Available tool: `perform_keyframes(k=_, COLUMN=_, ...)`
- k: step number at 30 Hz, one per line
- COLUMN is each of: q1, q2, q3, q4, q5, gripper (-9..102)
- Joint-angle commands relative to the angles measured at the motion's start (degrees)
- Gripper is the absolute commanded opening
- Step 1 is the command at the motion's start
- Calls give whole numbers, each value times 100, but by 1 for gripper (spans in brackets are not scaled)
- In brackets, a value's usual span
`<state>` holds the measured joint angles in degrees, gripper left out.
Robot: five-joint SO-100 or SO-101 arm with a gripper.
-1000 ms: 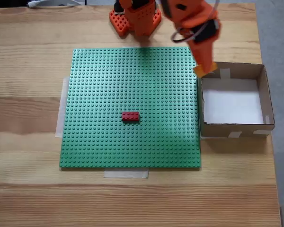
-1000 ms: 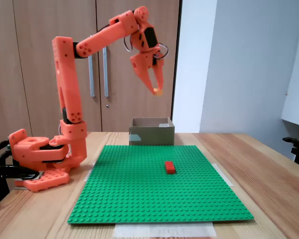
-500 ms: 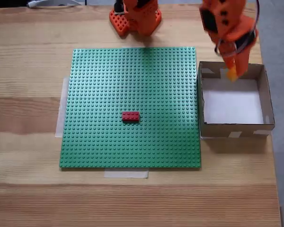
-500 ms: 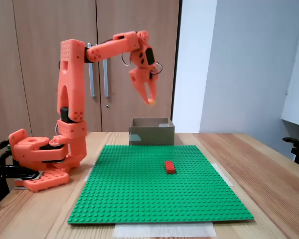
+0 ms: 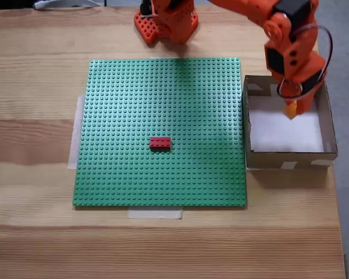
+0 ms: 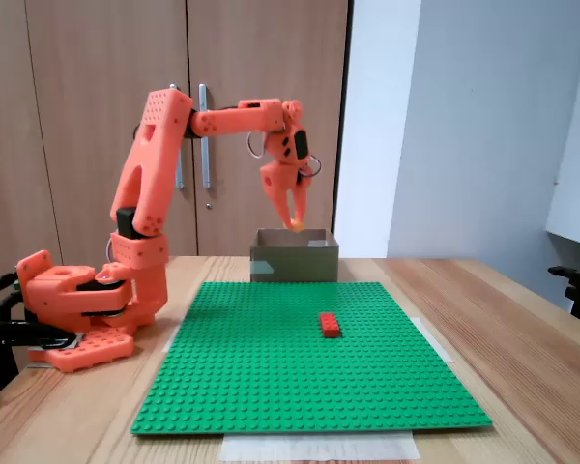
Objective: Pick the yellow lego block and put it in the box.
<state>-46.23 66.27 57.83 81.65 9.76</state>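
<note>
Tabletop (image 6: 522, 358): wooden; it carries all items.
Green baseplate (image 6: 300, 387): lies flat at the centre of the tabletop, with tape strips at its near and side edges.
Red brick (image 6: 330, 325): sits on the baseplate, well apart from the box; not part of the task.
Box (image 5: 326, 119): stands against the baseplate's far edge as the side-on fixed view shows it; its white floor is bare.
Tool (image 5: 291, 109): clamped on the yellow block, pointing down above the box opening.
Yellow block (image 6: 295, 224): held between the fingers, above the box rim, not yet inside.
Arm base (image 6: 72, 314): fixed near the tabletop's left edge in the side-on view.
Progress: pick and carry appear done; what remains is to lower, release, withdraw.
</note>
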Motion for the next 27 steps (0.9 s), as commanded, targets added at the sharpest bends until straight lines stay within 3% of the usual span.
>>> perform_keyframes(k=1, q1=-35, q2=-62, q3=-70, q4=-246, q5=62, gripper=0)
perform_keyframes(k=13, q1=97, q2=-1099, q3=53, q4=-905, q5=35, gripper=0)
perform_keyframes(k=27, q1=44, q2=-1143, q3=53, q4=-914, q5=70, gripper=6)
